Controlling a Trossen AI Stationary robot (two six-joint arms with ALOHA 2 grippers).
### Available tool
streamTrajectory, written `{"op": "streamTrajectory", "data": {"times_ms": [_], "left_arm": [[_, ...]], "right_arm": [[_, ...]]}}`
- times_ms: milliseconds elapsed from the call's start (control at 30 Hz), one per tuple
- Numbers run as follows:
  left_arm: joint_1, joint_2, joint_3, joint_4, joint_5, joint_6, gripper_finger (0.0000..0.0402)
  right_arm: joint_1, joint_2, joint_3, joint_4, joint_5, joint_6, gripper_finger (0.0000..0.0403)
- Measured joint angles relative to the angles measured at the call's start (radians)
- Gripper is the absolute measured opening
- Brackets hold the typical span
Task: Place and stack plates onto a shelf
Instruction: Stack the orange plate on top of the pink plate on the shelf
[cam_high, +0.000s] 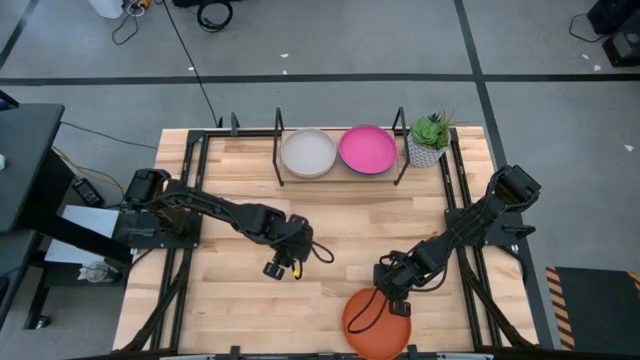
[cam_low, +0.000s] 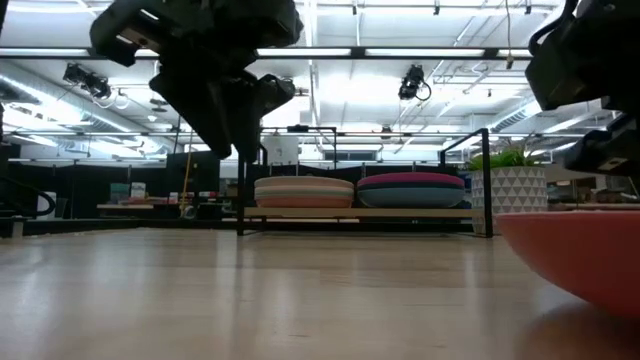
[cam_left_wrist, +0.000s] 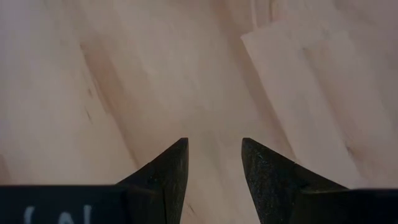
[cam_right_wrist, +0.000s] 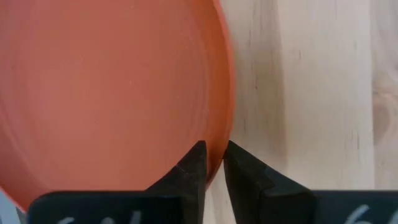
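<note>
The orange plate (cam_high: 377, 325) (cam_right_wrist: 106, 93) sits at the table's near edge, and it shows large at the right of the low view (cam_low: 580, 255). My right gripper (cam_high: 397, 300) (cam_right_wrist: 213, 158) is shut on its far rim. My left gripper (cam_high: 280, 268) (cam_left_wrist: 214, 155) hangs open above bare wood at the table's middle, holding nothing. The shelf (cam_high: 340, 180) (cam_low: 360, 212) stands at the far edge and carries two stacks of plates. Cream tops the left stack (cam_high: 308, 152) (cam_low: 304, 190) and magenta tops the right stack (cam_high: 368, 149) (cam_low: 411, 186). My right gripper pinches the orange plate's far rim (cam_right_wrist: 219, 140) between its two fingers, one finger (cam_right_wrist: 194, 165) over the plate's inner side and the other (cam_right_wrist: 242, 168) outside the edge. It comes slanting down from the far right. The plate's base rests on the table.
A potted plant (cam_high: 428, 140) (cam_low: 510, 185) stands just right of the shelf. Long black rails (cam_high: 462, 200) run along the table's left and right sides. Bare wood lies between the grippers and the shelf.
</note>
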Motion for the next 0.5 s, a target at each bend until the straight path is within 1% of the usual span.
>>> {"op": "streamTrajectory", "data": {"times_ms": [167, 267, 367, 500], "left_arm": [[0.001, 0.0, 0.0, 0.016, -0.023, -0.008, 0.0157], [0.001, 0.0, 0.0, 0.023, -0.028, -0.007, 0.0157], [0.0, 0.0, 0.0, 0.036, -0.065, -0.006, 0.0157], [0.001, 0.0, 0.0, 0.042, -0.111, 0.009, 0.0157]], "right_arm": [[-0.002, 0.0, 0.0, -0.001, 0.011, 0.001, 0.0014], [-0.004, 0.0, 0.0, -0.001, 0.028, 0.017, 0.0015], [-0.014, 0.0, 0.0, -0.006, 0.045, 0.032, 0.0018], [-0.048, -0.001, 0.0, -0.01, 0.049, 0.027, 0.0012]]}}
